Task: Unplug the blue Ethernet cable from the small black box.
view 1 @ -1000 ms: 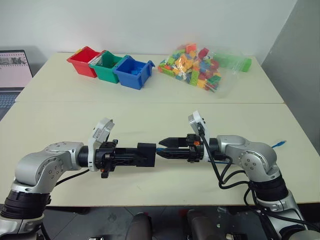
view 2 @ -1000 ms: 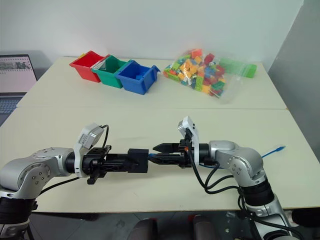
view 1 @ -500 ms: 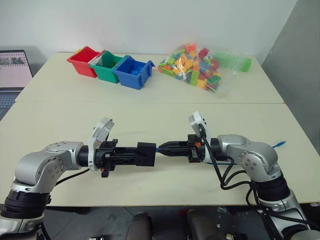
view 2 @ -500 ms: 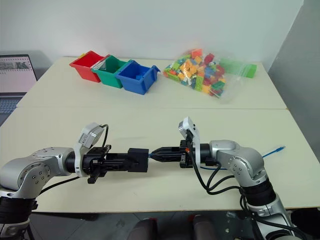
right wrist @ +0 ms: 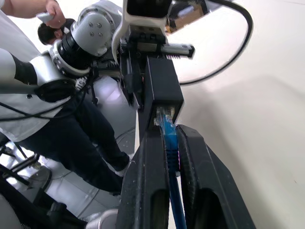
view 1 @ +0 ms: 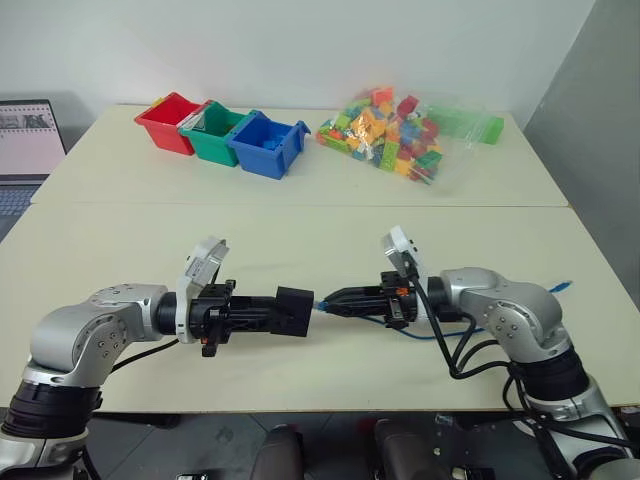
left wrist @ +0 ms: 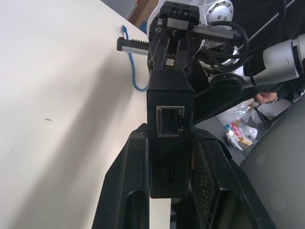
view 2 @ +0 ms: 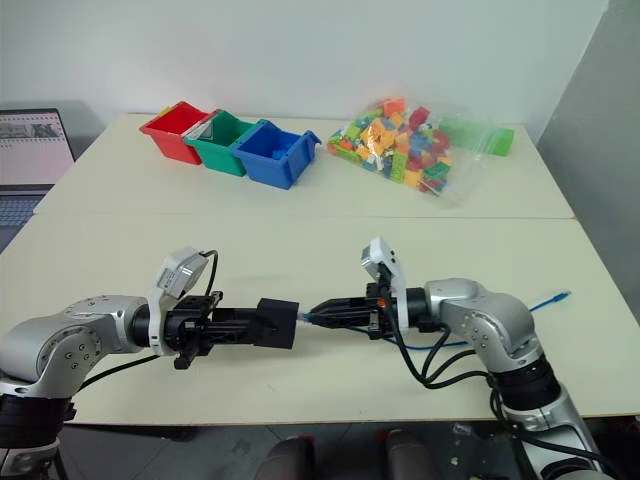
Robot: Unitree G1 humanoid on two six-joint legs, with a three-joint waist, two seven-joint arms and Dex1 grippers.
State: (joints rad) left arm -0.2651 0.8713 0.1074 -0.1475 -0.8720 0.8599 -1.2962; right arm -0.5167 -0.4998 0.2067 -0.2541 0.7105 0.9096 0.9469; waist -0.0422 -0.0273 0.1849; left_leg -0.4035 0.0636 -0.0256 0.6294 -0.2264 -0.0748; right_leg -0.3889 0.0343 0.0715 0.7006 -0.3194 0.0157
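My left pincer (view 1: 285, 311) clamps the small black box (view 1: 295, 309) while my right pincer (view 2: 322, 313) pinches the blue Ethernet cable (right wrist: 168, 135) just behind its plug, now coming out of the box's port between them. If I pull off-axis or the latch stays engaged, the cord could slip through my fingers or the box twist loose. Below both pincers lies a pale tabletop (view 1: 300, 230); well beyond them are coloured bins (view 1: 222, 133) and a bag of bricks (view 1: 395, 135) before a white wall.

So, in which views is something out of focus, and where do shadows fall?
Left wrist view: the small black box and its empty port look sharp, while the room behind is soft and a broad shadow lies on the table. Right wrist view: the blue Ethernet cable between the right end effector fingers is sharp; the person behind is blurred. Head views: even light, faint shadows under the arms.
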